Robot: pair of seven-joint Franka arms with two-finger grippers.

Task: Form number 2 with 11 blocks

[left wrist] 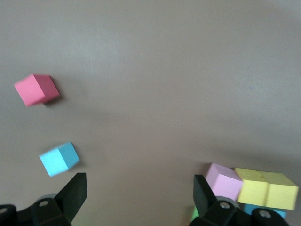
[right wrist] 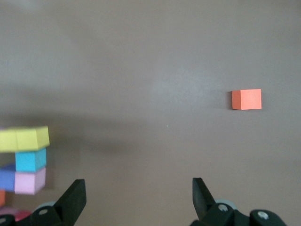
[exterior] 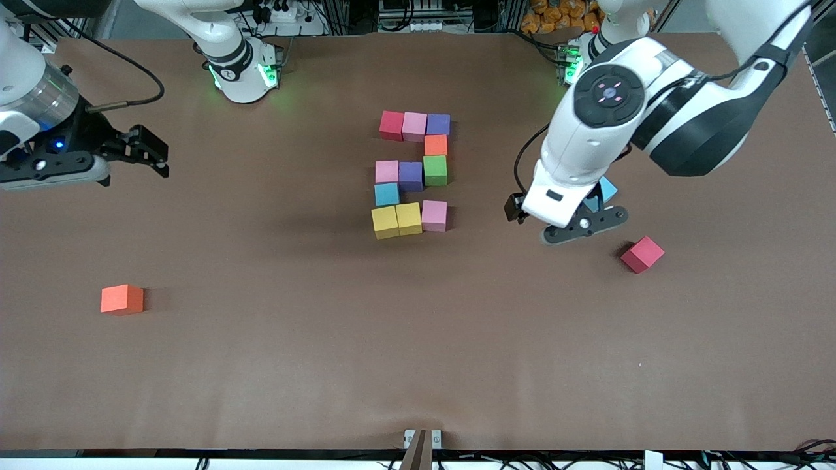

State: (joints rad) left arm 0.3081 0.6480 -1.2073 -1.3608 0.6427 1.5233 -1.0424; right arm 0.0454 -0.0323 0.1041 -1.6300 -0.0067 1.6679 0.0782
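We judge the number 2 (exterior: 411, 173) complete, eleven blocks placed. Left tool (exterior: 575, 225) released over a spare blue cube (exterior: 604, 191); right tool (exterior: 140, 151) released, waiting. Next: retreat only.

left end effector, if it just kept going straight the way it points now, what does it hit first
Most likely the bare table. The left end effector hangs open, pointing down at the table, with nothing between its fingers. The light blue block lies just outside one finger and the loose red block farther off; depth is hard to judge.
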